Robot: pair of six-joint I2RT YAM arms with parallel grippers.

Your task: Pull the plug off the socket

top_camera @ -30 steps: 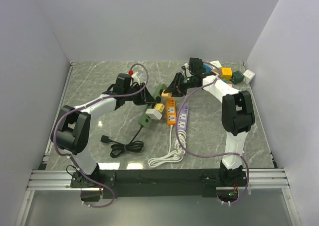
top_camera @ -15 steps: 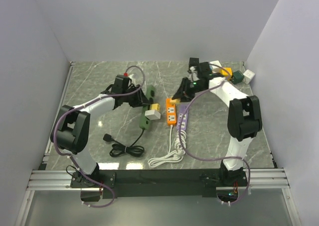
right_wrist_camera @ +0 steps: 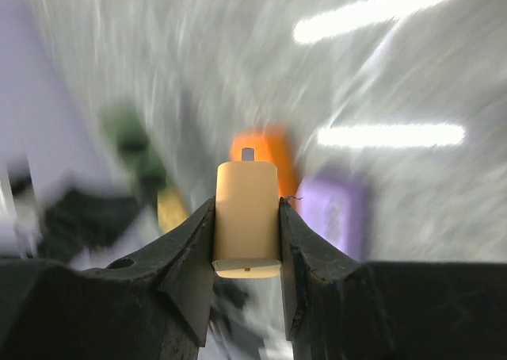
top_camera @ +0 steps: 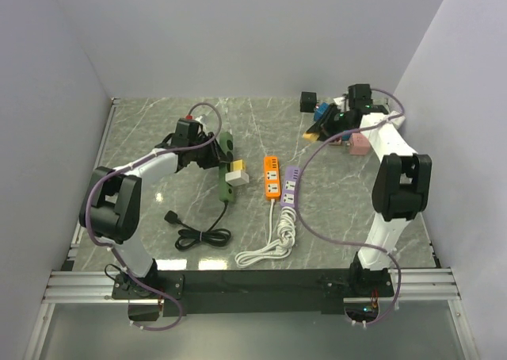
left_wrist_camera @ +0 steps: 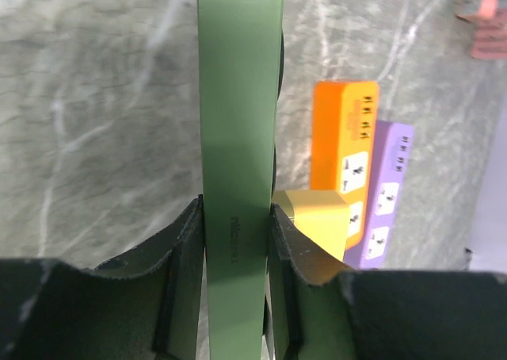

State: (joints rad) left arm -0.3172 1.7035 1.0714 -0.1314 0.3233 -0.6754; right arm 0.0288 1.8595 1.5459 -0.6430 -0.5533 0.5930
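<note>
At two o'clock on the table (top_camera: 150, 126), the right gripper (right_wrist_camera: 246, 211) pinches a cream plug (right_wrist_camera: 246, 229), well apart from the green power strip (left_wrist_camera: 240, 98). The left gripper (left_wrist_camera: 238, 225) is clamped on that strip at ten o'clock, and a yellow adapter (left_wrist_camera: 317, 217) touches one finger.

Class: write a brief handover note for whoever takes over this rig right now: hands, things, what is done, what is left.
Left hand: shut on the green power strip.
Right hand: shut on a cream plug, far from the strip, its prong bare.
Done: that plug is out.
Left: set it down; a yellow plug seems seated in the strip.
</note>
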